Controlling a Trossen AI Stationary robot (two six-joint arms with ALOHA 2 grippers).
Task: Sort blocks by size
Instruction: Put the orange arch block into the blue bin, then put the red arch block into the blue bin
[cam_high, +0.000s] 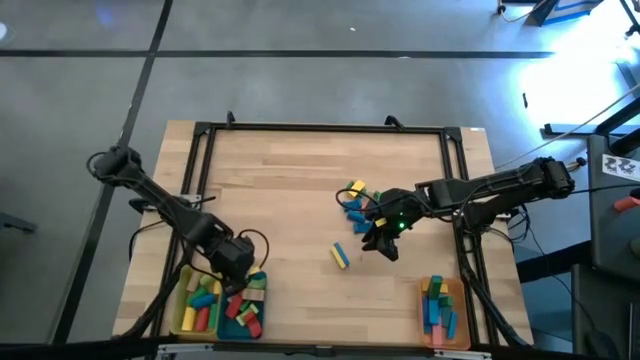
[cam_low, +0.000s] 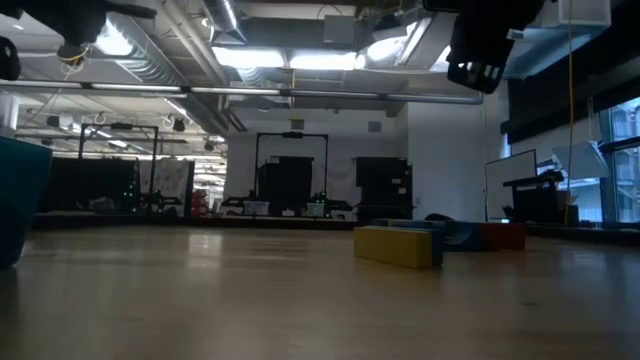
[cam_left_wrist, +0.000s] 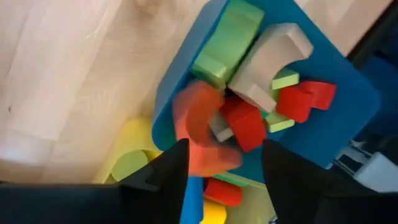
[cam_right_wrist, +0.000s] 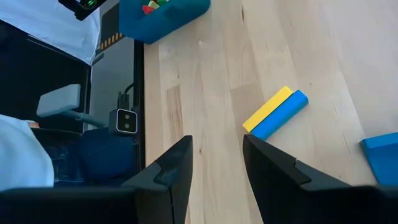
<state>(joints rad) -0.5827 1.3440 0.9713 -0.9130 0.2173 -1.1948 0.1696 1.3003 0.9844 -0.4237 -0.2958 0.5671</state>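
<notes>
The left gripper (cam_left_wrist: 217, 165) hangs with fingers apart right over a red arch block (cam_left_wrist: 202, 134) in the teal tray (cam_left_wrist: 348, 93). It looks hard, light and smooth, so pinch its flat sides. Farther off, the right gripper (cam_right_wrist: 214, 165), open and empty, waits just short of a yellow and blue bar (cam_right_wrist: 277, 112).

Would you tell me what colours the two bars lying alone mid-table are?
The two bars are yellow and blue, side by side; clearest in the right wrist view.
</notes>
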